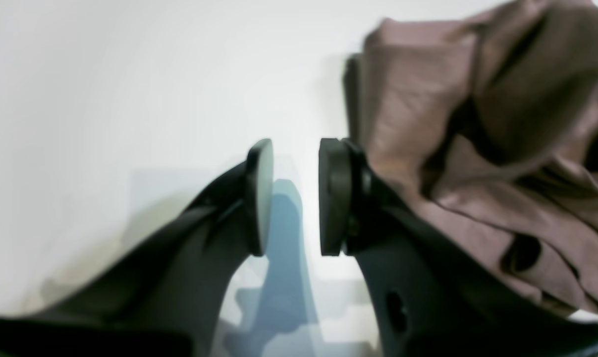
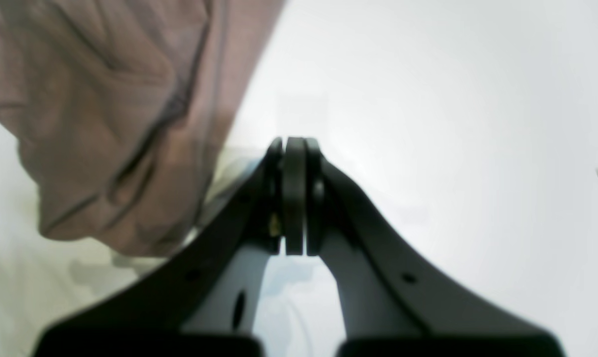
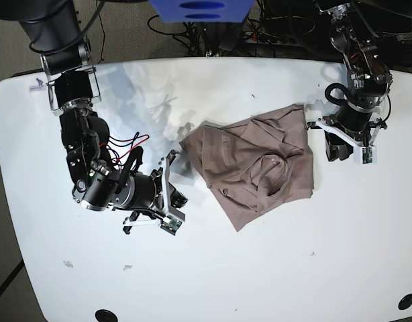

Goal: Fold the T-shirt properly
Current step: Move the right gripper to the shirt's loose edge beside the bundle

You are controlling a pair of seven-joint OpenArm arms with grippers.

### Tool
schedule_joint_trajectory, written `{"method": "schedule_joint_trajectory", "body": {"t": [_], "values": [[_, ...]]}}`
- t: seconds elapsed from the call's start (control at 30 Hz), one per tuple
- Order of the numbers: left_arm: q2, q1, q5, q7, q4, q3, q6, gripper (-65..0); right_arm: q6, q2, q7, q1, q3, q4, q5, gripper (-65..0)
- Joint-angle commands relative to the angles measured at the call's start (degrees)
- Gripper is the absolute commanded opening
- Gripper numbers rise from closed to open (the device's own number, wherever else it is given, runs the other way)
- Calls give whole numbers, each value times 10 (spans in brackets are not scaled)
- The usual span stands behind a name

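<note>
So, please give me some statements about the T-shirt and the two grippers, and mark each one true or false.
1. The T-shirt lies crumpled on the white table. True.
2. The right gripper is shut and holds nothing. True.
3. The left gripper is clamped on the T-shirt. False: its jaws stand apart with nothing between them; the cloth lies beside it.
4. The T-shirt is already folded into a neat rectangle. False: it is a wrinkled, uneven heap.
5. The T-shirt bears a large print. False: it is plain.
</note>
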Motion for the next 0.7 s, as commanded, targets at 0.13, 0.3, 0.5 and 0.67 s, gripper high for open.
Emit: {"method": "schedule_joint_trajectory", "body": {"t": [0.13,0.3,0.5,0.67], "values": [[-4,-1,-3,-14,9,-3,3,-493,2,0,11,0,3,10,8,-650],[-4,-1,-3,-14,9,-3,3,-493,0,0,11,-38,3,11,8,-650],[-4,-1,-3,-14,9,-3,3,-493,0,0,14,-74,3,11,5,-650],[-4,0,-3,-14,9,-3,3,-493,-1,0,32,-98,4,11,5,-650]]}}
